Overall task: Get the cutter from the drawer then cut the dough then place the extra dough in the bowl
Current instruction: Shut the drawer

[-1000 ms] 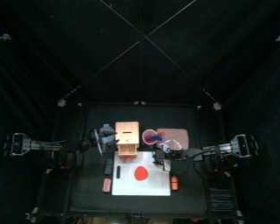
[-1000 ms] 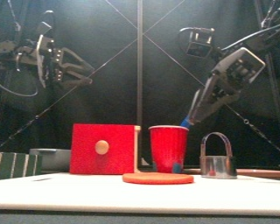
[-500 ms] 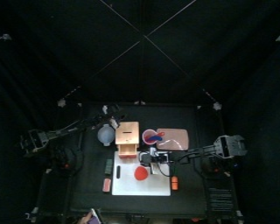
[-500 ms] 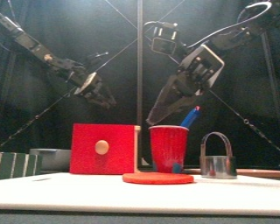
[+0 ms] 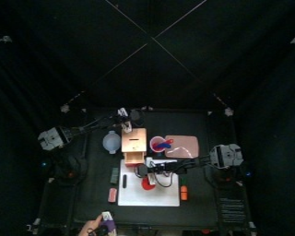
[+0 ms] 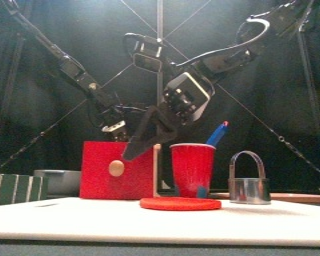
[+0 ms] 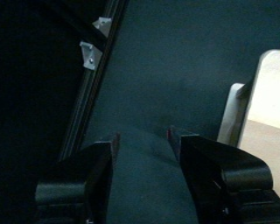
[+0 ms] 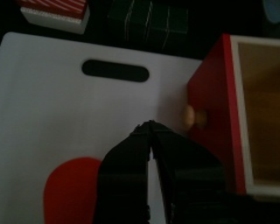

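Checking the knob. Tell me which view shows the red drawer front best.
The front view: the red drawer front faces the camera squarely, knob visible. The right wrist view shows it slanted. In the top view it is too small; the left wrist view misses it.

The right arm (image 5: 206,160) is extended in from the right past the middle. The right tool (image 8: 146,131) is pointed steeply downward, with its jaws pressed together. The left arm (image 5: 82,129) is angled toward the back, and the left tool (image 7: 143,136) is held with its jaws parted.
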